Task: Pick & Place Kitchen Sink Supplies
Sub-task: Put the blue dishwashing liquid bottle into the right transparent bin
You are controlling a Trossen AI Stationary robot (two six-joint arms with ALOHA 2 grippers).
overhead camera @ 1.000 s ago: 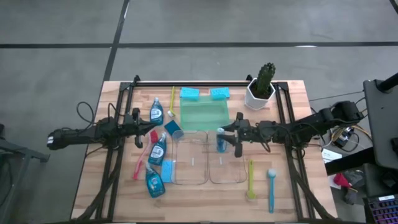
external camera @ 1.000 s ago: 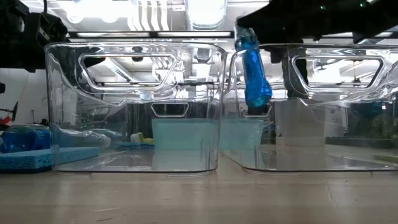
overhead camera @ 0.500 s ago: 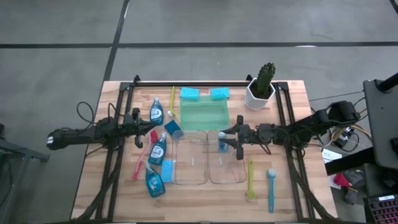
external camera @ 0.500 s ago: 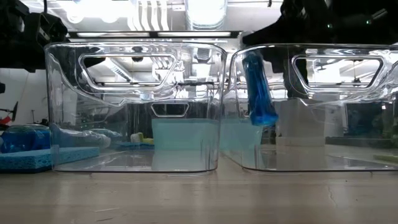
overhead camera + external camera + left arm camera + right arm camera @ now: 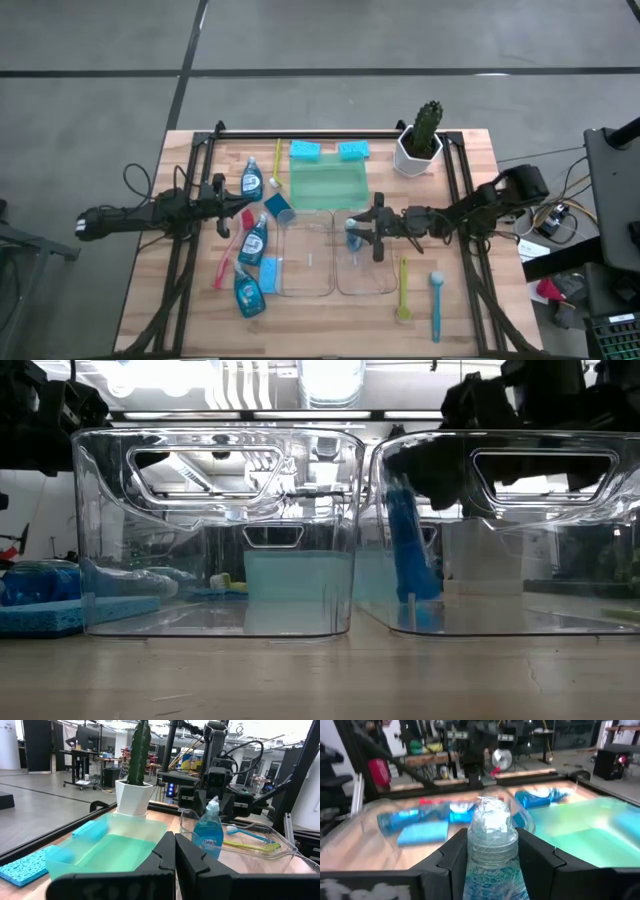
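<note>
Wooden worktop (image 5: 470, 290) on a grey floor, with a black frame along its edges.

- Two clear bins side by side near the centre: left bin (image 5: 305, 258), right bin (image 5: 367, 272).
- Green tray (image 5: 328, 186) just behind the bins; cactus in a white pot (image 5: 420, 140) at its right.
- Right claw (image 5: 362, 231): over the right bin's rear left corner, clamped on the neck of a small bottle of blue liquid (image 5: 412, 555). Low view shows this held bottle tilted inside the right bin, its base at or just above the bin floor.
- Left claw (image 5: 236, 212): at the worktop's left side, fingers (image 5: 192, 860) pressed together on nothing.
- Three more bottles left of the bins: rear bottle (image 5: 251, 181), middle bottle (image 5: 253, 238), front bottle (image 5: 248, 292).
- Blue sponges: two behind the tray (image 5: 306, 150) (image 5: 353, 150), one beside the left bin (image 5: 268, 272).
- Brushes: yellow-green brush (image 5: 403, 288) and blue brush (image 5: 436, 306) right of the bins; red-pink brush (image 5: 225, 262) at left.
</note>
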